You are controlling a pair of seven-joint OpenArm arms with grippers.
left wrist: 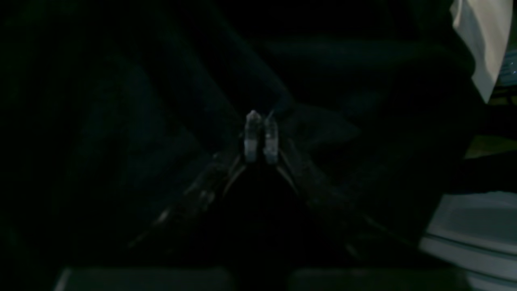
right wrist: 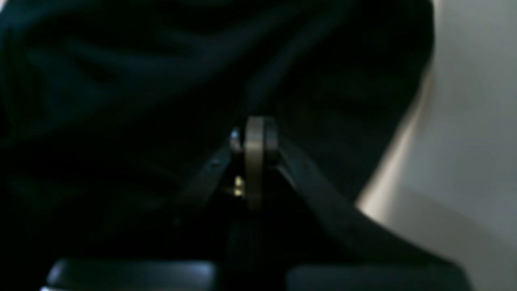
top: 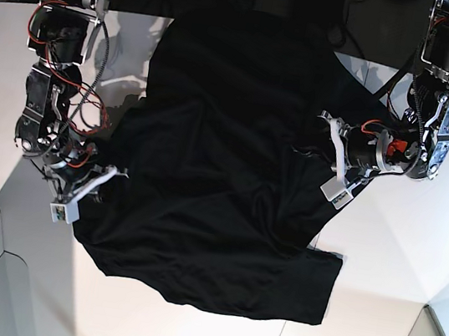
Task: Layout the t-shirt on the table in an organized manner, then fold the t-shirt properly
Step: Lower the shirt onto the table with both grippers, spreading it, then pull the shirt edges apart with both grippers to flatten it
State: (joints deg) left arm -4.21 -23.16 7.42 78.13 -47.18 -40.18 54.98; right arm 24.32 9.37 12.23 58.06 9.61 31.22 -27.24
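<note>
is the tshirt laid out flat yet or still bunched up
Still bunched: the t-shirt lies spread over the table but creased, with a fold ridge across its middle and uneven edges. Not yet folded.

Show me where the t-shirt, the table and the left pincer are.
t-shirt (top: pixel 214 183), base view, middle of the black cloth.
table (top: pixel 387 268), base view, bare white top.
left pincer (left wrist: pixel 261 121), left wrist view, between its closed fingertips.
</note>
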